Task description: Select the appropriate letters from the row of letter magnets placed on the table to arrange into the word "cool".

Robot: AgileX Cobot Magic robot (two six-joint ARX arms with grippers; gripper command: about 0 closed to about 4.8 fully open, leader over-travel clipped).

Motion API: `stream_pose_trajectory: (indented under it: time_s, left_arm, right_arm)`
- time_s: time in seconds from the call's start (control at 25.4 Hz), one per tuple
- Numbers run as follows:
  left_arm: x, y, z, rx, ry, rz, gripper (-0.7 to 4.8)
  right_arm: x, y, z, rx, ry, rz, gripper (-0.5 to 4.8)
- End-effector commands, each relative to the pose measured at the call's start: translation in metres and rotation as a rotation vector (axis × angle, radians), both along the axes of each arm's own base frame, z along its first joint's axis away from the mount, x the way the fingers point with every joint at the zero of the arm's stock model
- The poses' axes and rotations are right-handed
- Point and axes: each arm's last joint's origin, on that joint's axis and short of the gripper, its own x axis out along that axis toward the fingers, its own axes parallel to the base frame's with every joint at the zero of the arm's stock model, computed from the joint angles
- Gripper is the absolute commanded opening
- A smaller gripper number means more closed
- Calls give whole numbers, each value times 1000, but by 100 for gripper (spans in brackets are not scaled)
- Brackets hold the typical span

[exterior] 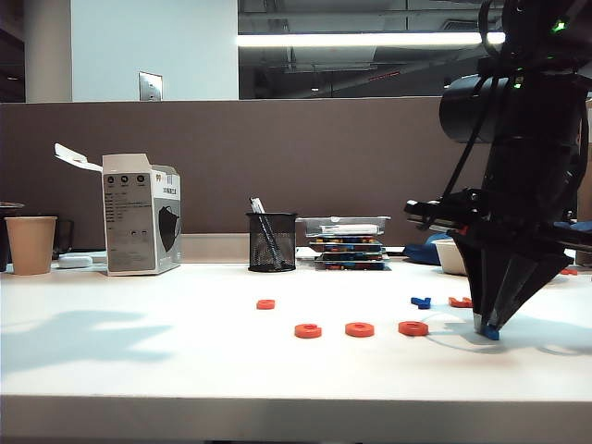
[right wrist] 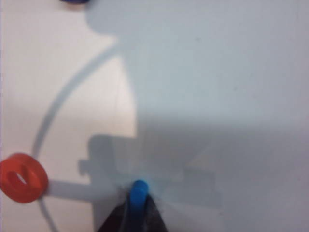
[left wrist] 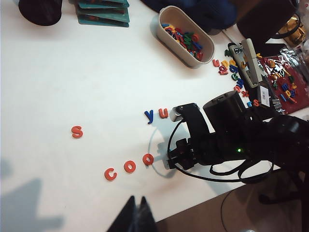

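On the white table an orange C and two orange O's lie in a line; from the left wrist camera the C and both O's read "coo". My right gripper points down just right of the last O, part open around the blue bar L, whose tip is at the tabletop. In the right wrist view the L sticks out between the fingers of the right gripper, with the last O beside it. My left gripper hovers shut and empty near the table's front edge.
An orange S lies apart on the left. A dark-blue y and an orange u sit behind the row. Further back are a white tub of letters, a mesh pen cup, stacked trays, a carton and a paper cup.
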Motion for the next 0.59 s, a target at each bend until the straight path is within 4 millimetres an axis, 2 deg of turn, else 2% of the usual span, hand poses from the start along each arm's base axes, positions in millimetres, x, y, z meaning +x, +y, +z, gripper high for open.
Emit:
stream_pose_trajectory:
  time_s: [0.04,0.43,0.51,0.59]
  left_arm:
    - [-1,1,3,-6,-15,-1,-4]
    - [-1,1,3,-6,-16,-1,-4]
    - [-1,1,3,-6,-16,-1,-4]
    - [-1,1,3,-6,-16,-1,-4]
  right_arm:
    - [0,1,0,-3,5,-1,45]
    - [-1,1,0,9,15,1,47]
    - [-1,1,1,22,16,4,84]
    - [1,2,4,26,5,3,161]
